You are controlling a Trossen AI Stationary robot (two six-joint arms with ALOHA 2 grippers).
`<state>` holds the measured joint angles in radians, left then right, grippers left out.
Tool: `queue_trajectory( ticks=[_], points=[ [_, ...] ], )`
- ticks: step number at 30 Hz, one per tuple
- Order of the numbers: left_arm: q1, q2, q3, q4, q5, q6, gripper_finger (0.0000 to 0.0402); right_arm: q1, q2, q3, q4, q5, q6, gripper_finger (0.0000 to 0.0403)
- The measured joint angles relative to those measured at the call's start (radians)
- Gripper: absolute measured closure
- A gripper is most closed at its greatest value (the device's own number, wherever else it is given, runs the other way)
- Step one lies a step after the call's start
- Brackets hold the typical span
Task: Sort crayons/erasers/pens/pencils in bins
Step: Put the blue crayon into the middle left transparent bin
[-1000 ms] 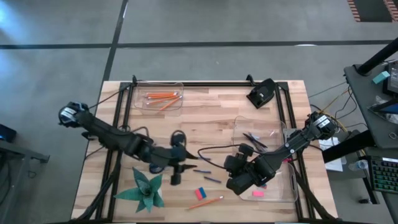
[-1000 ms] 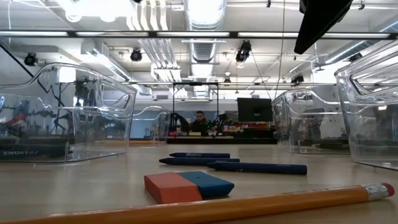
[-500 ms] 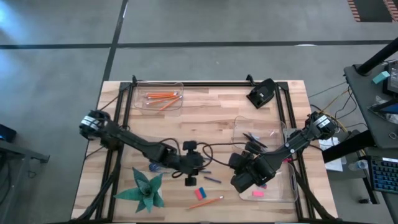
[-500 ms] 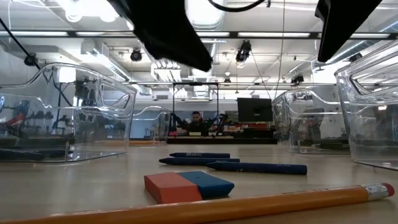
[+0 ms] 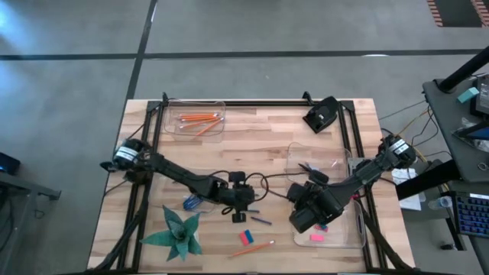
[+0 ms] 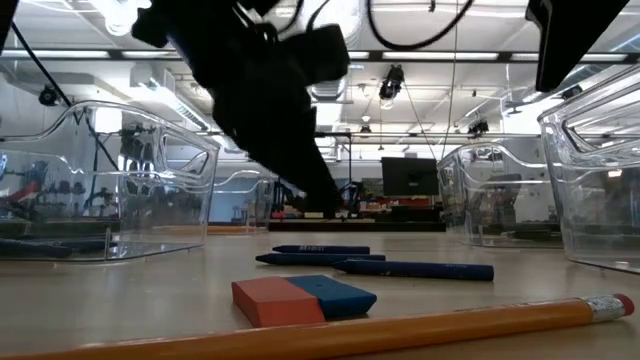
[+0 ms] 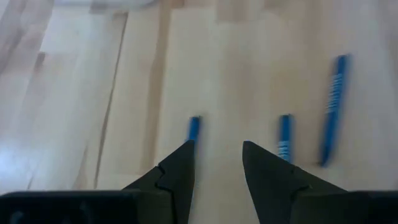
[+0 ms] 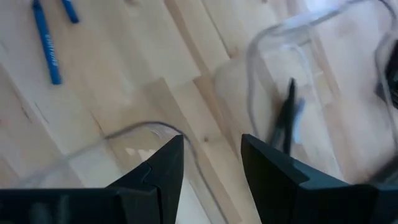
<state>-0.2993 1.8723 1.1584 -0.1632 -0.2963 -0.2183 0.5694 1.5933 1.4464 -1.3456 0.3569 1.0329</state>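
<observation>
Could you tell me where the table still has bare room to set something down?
The widest free patch lies between the pencils bin and the black device, running down to the arms. It is crowded near the front: left gripper, loose crayons, eraser, pencil and green plant.

table (image 5: 260, 145) | bins (image 5: 195, 120), crayons (image 5: 260, 220), eraser (image 5: 245, 237), pencil (image 5: 254, 248), plant (image 5: 177, 233)

tabletop (image 5: 260, 134): pale wood planks, lying over grey floor | green plant: sitting near the 7 o'clock corner | black device (image 5: 322, 114): resting toward 1 o'clock by the far edge | monitor (image 6: 409, 177): glowing dark in the room behind | ceiling lights (image 6: 330, 15): shining overhead
</observation>
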Motion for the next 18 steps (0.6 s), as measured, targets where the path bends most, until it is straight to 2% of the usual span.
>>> queue_trajectory(
  ticks=[6, 10, 18],
  points=[
    [0.053, 0.050, 0.000, -0.005, 0.010, 0.000, 0.0281, 0.000, -0.045, 0.000, -0.034, 0.007, 0.015, 0.0251],
    [0.078, 0.076, 0.000, -0.004, 0.059, -0.004, 0.0281, 0.000, -0.066, 0.000, -0.034, 0.011, 0.014, 0.0255],
    [0.084, 0.112, 0.005, -0.032, 0.098, -0.006, 0.0284, 0.000, -0.080, 0.000, -0.044, 0.025, 0.003, 0.0265]
  ],
)
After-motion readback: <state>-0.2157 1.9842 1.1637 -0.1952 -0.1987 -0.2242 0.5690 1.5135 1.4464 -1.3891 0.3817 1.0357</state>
